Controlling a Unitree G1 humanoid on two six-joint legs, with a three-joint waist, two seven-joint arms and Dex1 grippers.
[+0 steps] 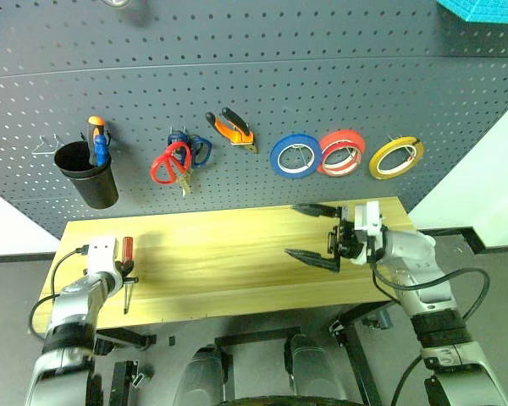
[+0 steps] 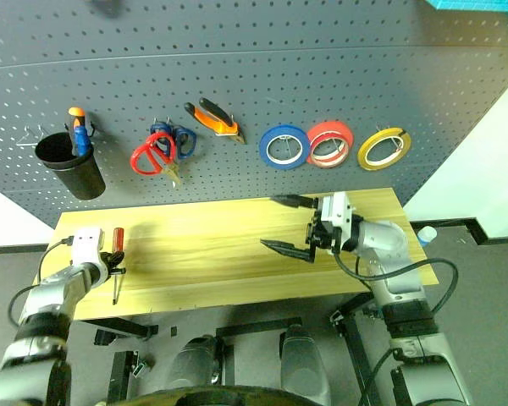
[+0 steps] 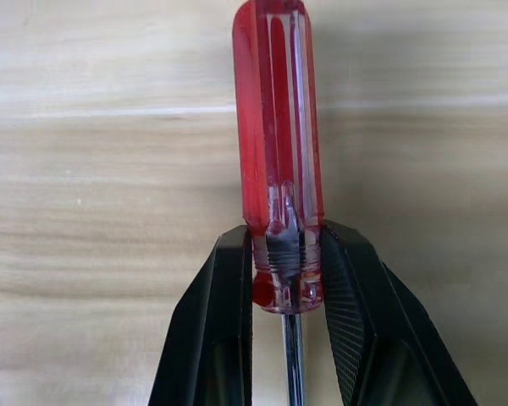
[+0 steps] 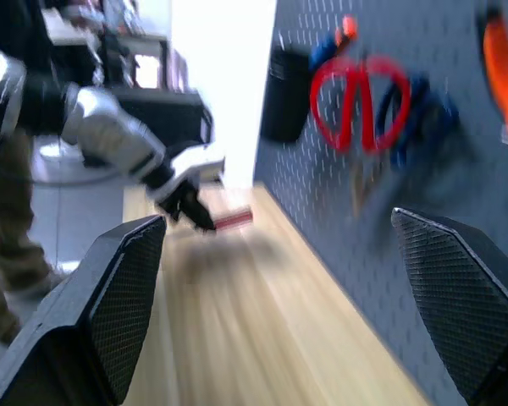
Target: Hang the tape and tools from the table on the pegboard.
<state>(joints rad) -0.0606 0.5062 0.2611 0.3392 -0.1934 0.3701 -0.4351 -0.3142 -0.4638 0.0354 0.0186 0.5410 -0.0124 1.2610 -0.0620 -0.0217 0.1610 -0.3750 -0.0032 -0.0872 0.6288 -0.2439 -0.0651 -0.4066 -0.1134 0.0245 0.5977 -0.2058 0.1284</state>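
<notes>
wall: dark grey pegboard [image 1: 254,76] fills upper frame | side walls: white panels at left and right edges | floor: grey, lower frame | corner: teal object [image 1: 483,8] upper right

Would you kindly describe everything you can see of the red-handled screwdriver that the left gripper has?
The red-handled screwdriver has a translucent red, plastic-looking fluted handle and a thin bare metal shaft. The left gripper is shut on the ribbed collar at the shaft end of the handle, one black finger on each side. It is at the left end of the light wooden table, handle towards the pegboard, shaft towards the table's front edge. Whether it still touches the table cannot be told.
</notes>
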